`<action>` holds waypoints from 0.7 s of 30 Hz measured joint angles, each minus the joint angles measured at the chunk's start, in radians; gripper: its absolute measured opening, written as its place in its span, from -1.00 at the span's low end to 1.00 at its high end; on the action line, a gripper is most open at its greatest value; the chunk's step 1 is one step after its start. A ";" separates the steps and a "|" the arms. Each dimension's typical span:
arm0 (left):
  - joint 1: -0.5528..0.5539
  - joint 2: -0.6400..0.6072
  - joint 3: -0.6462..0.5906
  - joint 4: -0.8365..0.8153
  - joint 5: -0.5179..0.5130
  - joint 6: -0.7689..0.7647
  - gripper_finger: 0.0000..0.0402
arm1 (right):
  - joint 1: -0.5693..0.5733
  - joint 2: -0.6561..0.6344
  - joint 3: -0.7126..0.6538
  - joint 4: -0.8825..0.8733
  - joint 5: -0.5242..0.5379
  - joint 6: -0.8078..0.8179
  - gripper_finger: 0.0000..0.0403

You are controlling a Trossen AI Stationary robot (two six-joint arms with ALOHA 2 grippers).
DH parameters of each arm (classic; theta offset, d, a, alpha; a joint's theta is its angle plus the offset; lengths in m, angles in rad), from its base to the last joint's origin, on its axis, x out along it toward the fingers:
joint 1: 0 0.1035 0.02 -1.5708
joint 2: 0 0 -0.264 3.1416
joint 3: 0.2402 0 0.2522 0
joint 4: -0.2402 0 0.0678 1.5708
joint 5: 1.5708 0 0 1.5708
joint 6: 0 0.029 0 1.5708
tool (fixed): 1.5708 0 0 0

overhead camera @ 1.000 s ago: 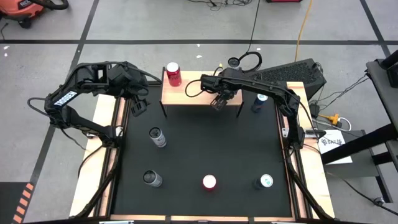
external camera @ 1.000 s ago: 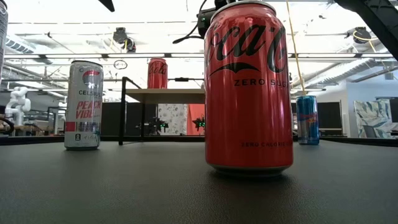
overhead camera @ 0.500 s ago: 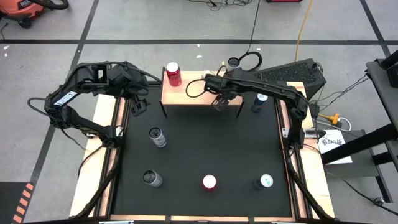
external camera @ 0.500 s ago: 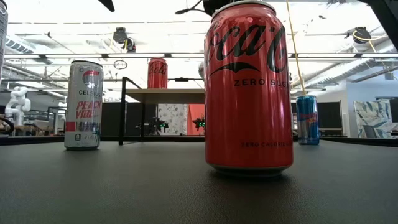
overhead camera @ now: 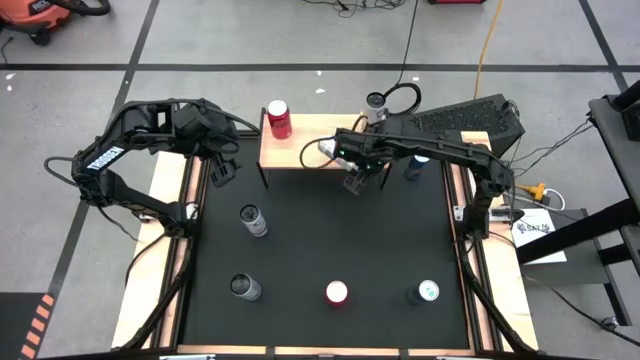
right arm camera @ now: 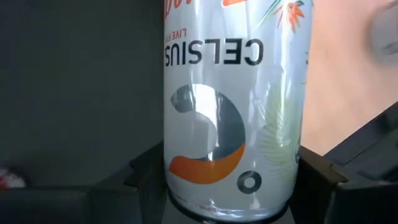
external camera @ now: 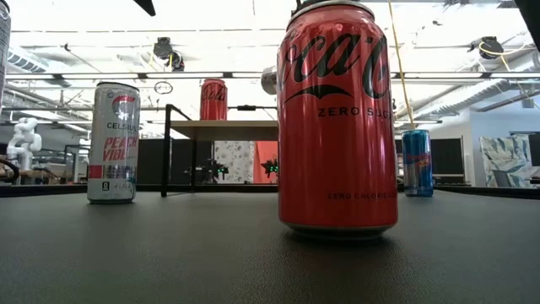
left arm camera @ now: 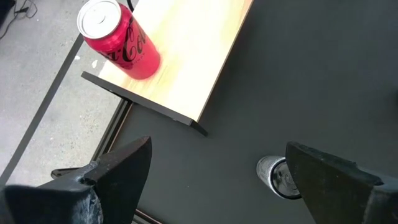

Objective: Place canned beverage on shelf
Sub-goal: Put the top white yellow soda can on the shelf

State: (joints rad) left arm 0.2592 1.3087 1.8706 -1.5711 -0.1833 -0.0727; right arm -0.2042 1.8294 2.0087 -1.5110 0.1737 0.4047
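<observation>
1. The right gripper [overhead camera: 352,172] sits just below the shelf's [overhead camera: 320,150] front edge, upper middle of the high view, clamped on a white Celsius can [right arm camera: 231,112] that fills the right wrist view between its fingers [right arm camera: 146,171].
2. In the high view that can [overhead camera: 330,150] lies tilted sideways, its end over the shelf top.
3. The left gripper [overhead camera: 222,165] hangs at the upper left of the mat [overhead camera: 320,240], beside the shelf's left end, its fingers [left arm camera: 121,171] spread wide and empty.
4. A red cola can [overhead camera: 279,118] stands upright on the shelf's left end.
5. A blue can [overhead camera: 417,163] stands right of the shelf.
6. On the mat stand a grey can [overhead camera: 254,220] at centre left, and along the bottom a dark can [overhead camera: 244,287], a red can [overhead camera: 337,293] and a blue-green can [overhead camera: 425,292].
</observation>
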 joint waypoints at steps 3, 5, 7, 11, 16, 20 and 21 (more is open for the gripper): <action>0.000 0.000 0.000 0.000 0.000 0.000 0.86 | 0.029 0.001 0.000 -0.036 -0.022 0.010 0.12; 0.000 0.000 0.000 0.000 0.000 0.000 0.86 | 0.049 0.001 0.000 -0.049 -0.022 0.020 0.12; 0.000 0.000 0.000 0.000 0.000 -0.001 0.86 | 0.069 0.001 0.000 -0.054 -0.024 0.021 0.12; 0.000 0.000 0.000 0.000 0.000 -0.001 0.86 | 0.097 0.001 0.000 -0.058 -0.082 0.022 0.12; 0.000 0.000 0.000 0.000 0.000 -0.018 0.86 | 0.121 0.001 0.000 -0.059 -0.124 0.029 0.12; 0.000 0.000 0.000 0.000 0.000 -0.026 0.86 | 0.146 0.001 0.000 -0.060 -0.128 0.062 0.12; 0.000 0.000 0.000 0.000 0.000 -0.026 0.86 | 0.155 0.001 0.000 -0.060 -0.129 0.071 0.12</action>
State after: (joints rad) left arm 0.2596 1.3090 1.8706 -1.5711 -0.1833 -0.0990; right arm -0.0496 1.8301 2.0087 -1.5711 0.0448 0.4755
